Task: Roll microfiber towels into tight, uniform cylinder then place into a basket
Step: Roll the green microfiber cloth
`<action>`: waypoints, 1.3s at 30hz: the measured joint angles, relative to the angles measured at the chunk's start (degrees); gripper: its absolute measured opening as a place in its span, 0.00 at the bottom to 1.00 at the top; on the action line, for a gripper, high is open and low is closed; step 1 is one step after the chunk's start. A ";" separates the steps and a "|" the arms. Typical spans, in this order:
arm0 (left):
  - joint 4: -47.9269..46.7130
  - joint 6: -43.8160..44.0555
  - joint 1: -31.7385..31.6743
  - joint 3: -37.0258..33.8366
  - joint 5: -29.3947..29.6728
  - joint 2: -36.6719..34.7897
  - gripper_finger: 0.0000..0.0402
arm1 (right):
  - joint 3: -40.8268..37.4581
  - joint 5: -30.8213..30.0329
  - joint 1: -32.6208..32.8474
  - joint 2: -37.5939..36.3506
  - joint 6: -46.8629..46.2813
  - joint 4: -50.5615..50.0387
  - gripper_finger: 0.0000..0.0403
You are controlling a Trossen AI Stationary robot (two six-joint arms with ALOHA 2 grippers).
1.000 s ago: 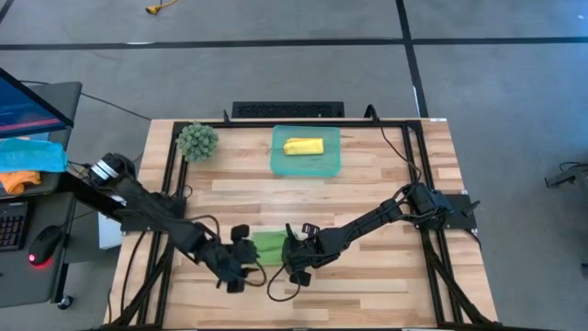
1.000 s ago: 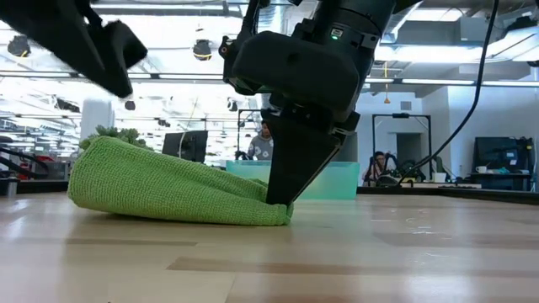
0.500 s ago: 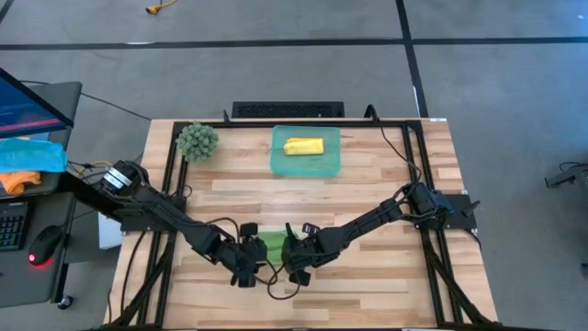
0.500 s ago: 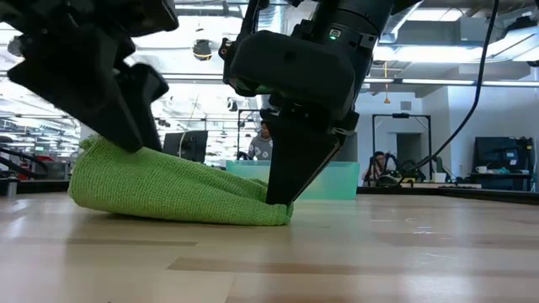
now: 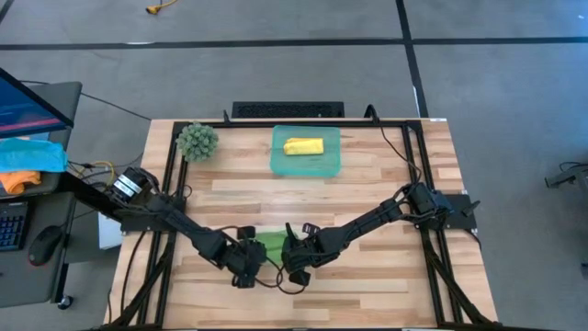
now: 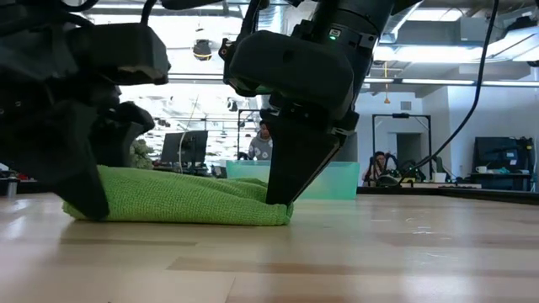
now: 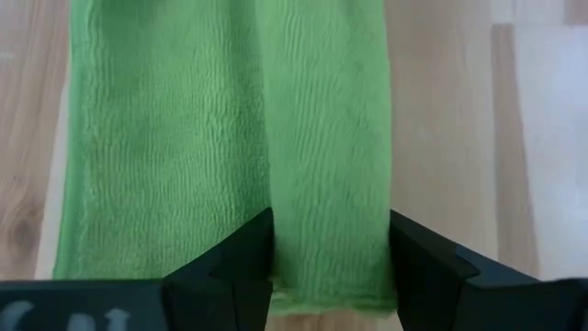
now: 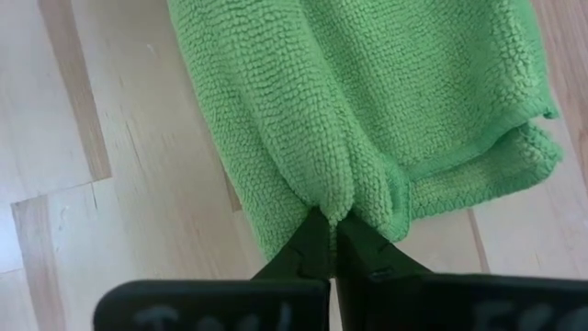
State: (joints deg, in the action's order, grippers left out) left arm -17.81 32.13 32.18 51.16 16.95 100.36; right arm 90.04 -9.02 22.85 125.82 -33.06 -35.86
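Between the two grippers, the green towel (image 5: 270, 245) is lying pinched by the right gripper (image 5: 292, 267) and straddled by the spread left gripper (image 5: 250, 270).

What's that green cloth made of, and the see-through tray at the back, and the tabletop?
The green cloth looks like soft microfiber: a matte, nubby looped weave that bunches where the right gripper pinches it. The tray seems to be translucent teal plastic, smooth, with the table showing through. The tabletop looks like pale wood planks with visible grain and seams.
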 joint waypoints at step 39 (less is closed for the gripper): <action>6.01 -4.41 9.57 0.00 19.72 -9.40 0.42 | 0.00 0.32 -0.02 0.00 -0.52 0.04 0.04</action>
State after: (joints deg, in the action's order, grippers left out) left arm -11.80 27.72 41.75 51.15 36.67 90.96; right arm 90.04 -8.69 22.83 125.82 -33.58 -35.81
